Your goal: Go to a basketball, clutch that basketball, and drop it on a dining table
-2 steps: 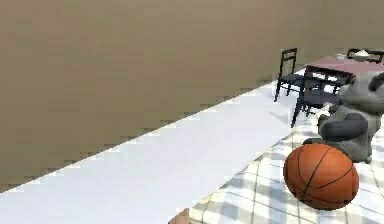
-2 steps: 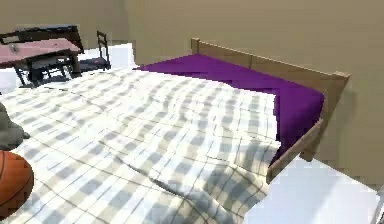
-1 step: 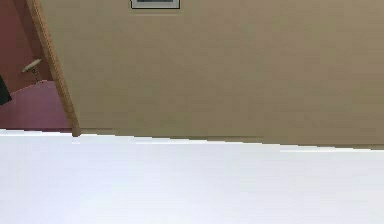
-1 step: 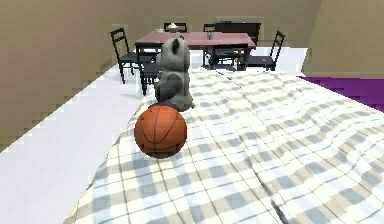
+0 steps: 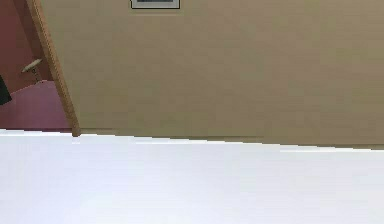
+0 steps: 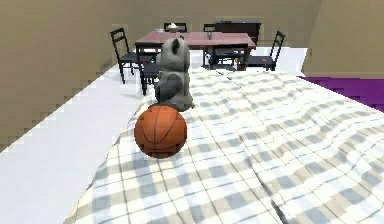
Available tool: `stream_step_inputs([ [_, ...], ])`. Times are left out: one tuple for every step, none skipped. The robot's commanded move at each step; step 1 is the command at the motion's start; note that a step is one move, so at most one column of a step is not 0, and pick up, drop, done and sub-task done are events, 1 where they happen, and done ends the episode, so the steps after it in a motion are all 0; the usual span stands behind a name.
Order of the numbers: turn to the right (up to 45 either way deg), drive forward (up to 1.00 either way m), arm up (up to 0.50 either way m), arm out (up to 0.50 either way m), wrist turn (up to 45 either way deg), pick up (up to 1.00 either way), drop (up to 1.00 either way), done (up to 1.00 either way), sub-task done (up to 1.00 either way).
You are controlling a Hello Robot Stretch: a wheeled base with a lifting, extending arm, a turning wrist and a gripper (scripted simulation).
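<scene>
On bed (image 6: 290, 150), basketball (image 6: 161, 131) (by grey figure (image 6: 175, 72))

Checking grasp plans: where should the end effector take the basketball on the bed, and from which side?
Take the basketball across its widest middle, since a round ball offers no handle. Probably come from above or the near side: a grey figure sits close behind it, and the plaid bed lies under it.

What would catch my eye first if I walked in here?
An orange basketball sits on a checked bedspread, left of the arm side view's middle. Just behind it stands a grey animal figure, and farther back a dining table ringed by dark chairs.
</scene>
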Motion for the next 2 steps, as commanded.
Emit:
stream_step_inputs([
  [0.0,0.0,0.38,0.0,0.0,0.0,0.0,0.0,0.0],
  [0.0,0.0,0.0,0.34,0.0,0.0,0.0,0.0,0.0],
])
